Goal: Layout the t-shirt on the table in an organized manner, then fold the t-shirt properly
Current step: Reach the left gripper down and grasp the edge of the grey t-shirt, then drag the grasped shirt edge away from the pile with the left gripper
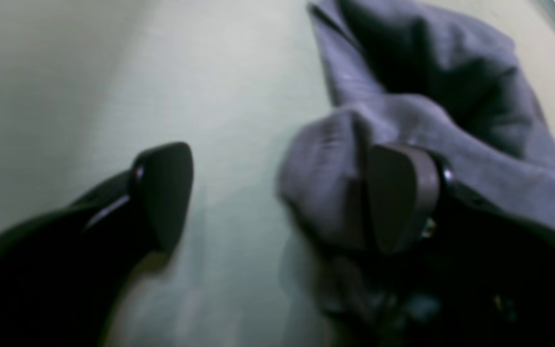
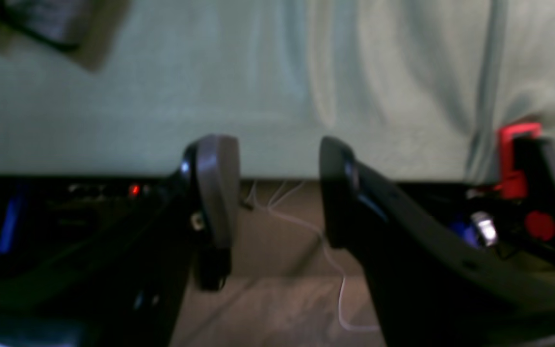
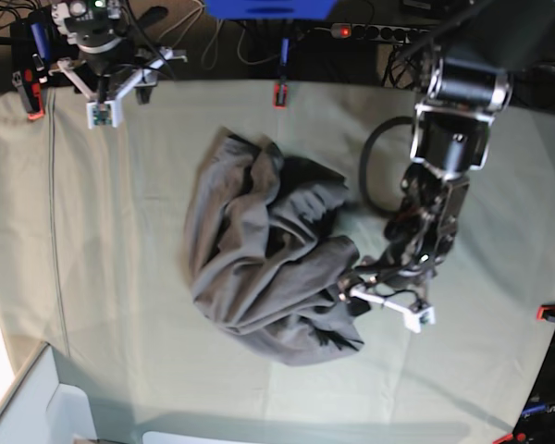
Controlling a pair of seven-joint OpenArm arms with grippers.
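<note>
Pale grey-green cloth covers the table (image 1: pixel 113 96) in the left wrist view, where the left pincer (image 1: pixel 277 197) stands wide open, one finger over bare cloth and the other pressed against a bunched fold of the t-shirt (image 1: pixel 427 96). Fabric drapes around that finger, but nothing is clamped between the jaws.

Seen from the right wrist, the right pincer (image 2: pixel 277 193) is parted and empty, hanging at the table's far edge (image 2: pixel 306 96), well away from the shirt. A red-orange clip (image 2: pixel 516 154) grips the cloth beside it, and loose thread trails over the floor below; the view is blurred.

From the base camera, the dark grey t-shirt (image 3: pixel 250 259) lies crumpled in a heap at the middle of the table (image 3: pixel 92 277), sleeves and hem lost among the folds. The left pincer (image 3: pixel 381 301) sits against the heap's near corner on the side of its own arm, while the right pincer (image 3: pixel 111 92) idles at the table's far corner, well apart from the garment.

The job appears to be at its opening stage: laying out, with no folding begun. The next move likely calls for the left arm alone to close on the shirt at the heap's near corner, then draw the cloth outward and flat. The right arm can stay idle at the far edge meanwhile.
</note>
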